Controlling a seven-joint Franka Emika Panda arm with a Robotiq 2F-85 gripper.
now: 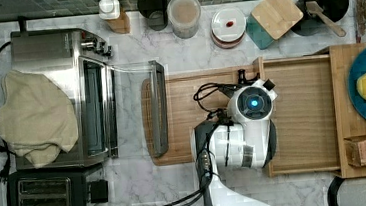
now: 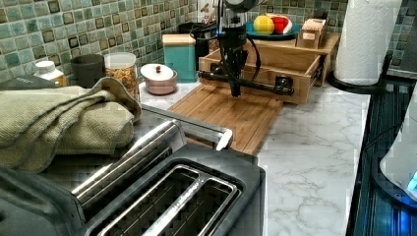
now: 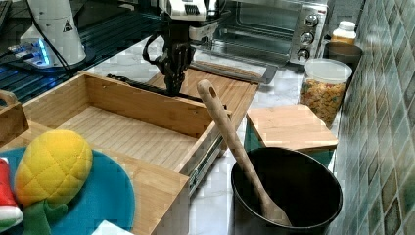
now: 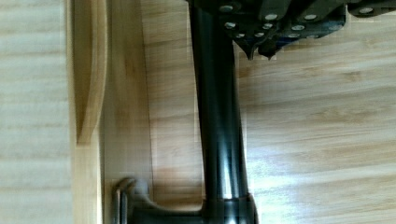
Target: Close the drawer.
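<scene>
Drawer [image 2: 275,61] open, upper centre of left view; my gripper [image 2: 235,88] at its handle bar [image 2: 255,86], finger state indeterminate; next: push inward

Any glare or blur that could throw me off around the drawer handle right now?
Wrist view: a bright streak of glare runs along the black handle bar, and the wood beside it looks soft. Left view: the near toaster is sharp, and the drawer reads clearly. Top view: even light, with mild shine on the toaster oven.
</scene>
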